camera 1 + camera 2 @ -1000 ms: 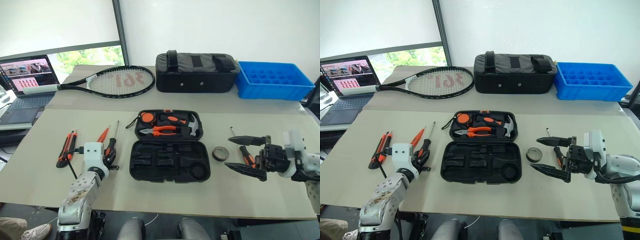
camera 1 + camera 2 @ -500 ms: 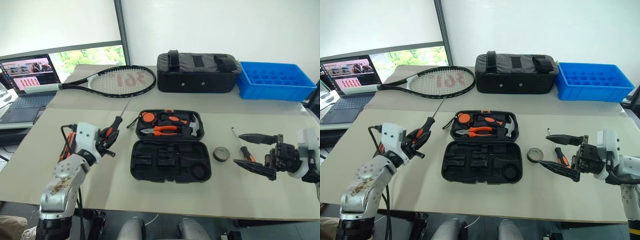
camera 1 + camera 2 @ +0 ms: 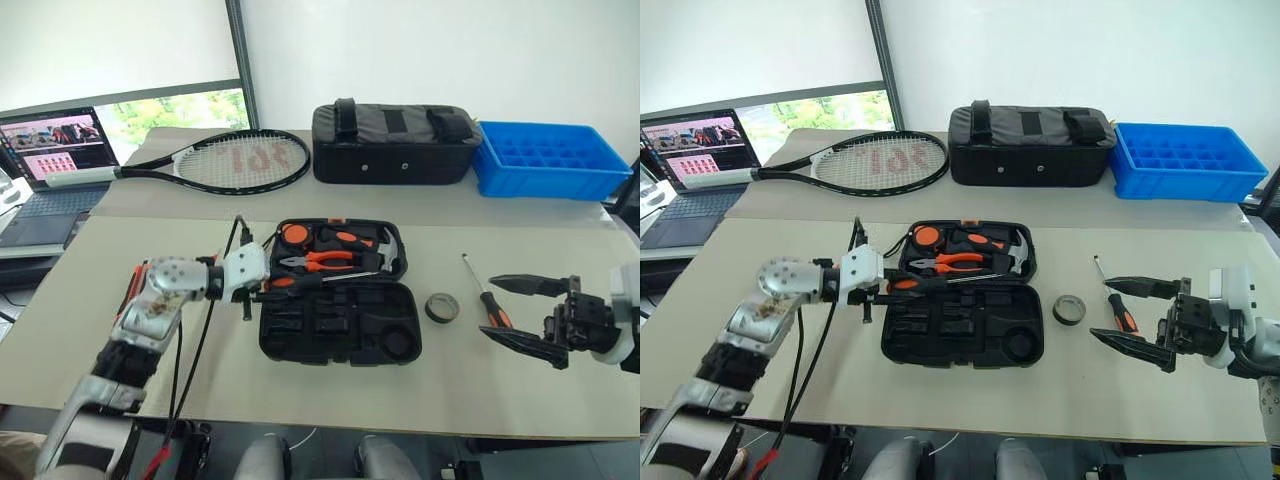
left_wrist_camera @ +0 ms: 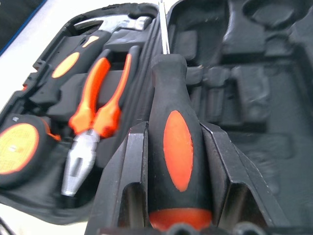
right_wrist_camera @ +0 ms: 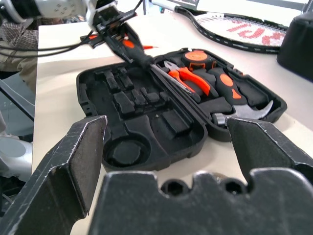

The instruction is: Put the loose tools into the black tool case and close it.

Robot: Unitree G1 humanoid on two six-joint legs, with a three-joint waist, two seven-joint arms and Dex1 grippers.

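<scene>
Left gripper [image 4: 178, 161] clamped on a screwdriver [image 4: 175, 142], both black fingers pressed against the sides of its thick black handle with the orange oval inlay, thin metal shaft reaching out level over the seam between the two halves of the black tool case [image 3: 335, 322]. Right gripper [image 3: 525, 312] spread wide and holding nothing, pointed fingers hovering off to the case's right, above the table. Case lying open and flat near the middle of the table [image 3: 300, 395], hinged clamshell of matte moulded plastic: far half already holding orange-handled pliers [image 3: 318, 261], a hammer [image 3: 375, 250] with a bright metal head and a round orange-faced tape measure [image 3: 294, 234]; near half showing bare recessed slots and one round well. Right of the case, apart from it, a small dark tape roll [image 3: 441, 307] lying flat, and just beyond it a second screwdriver [image 3: 484, 296] with an orange-and-black handle and slim shaft, close to the right gripper's fingers. Tabletop pale, smooth and flat, with open room in front of the case up to the near edge and an orange-and-black utility knife on the left, partly hidden under the left arm. Along the far side, well apart from the case, a tennis racket [image 3: 215, 160], a black fabric bag [image 3: 392, 143] with straps and a blue plastic crate [image 3: 548, 160] with a gridded inside; a laptop [image 3: 50, 165] at the far left corner.
</scene>
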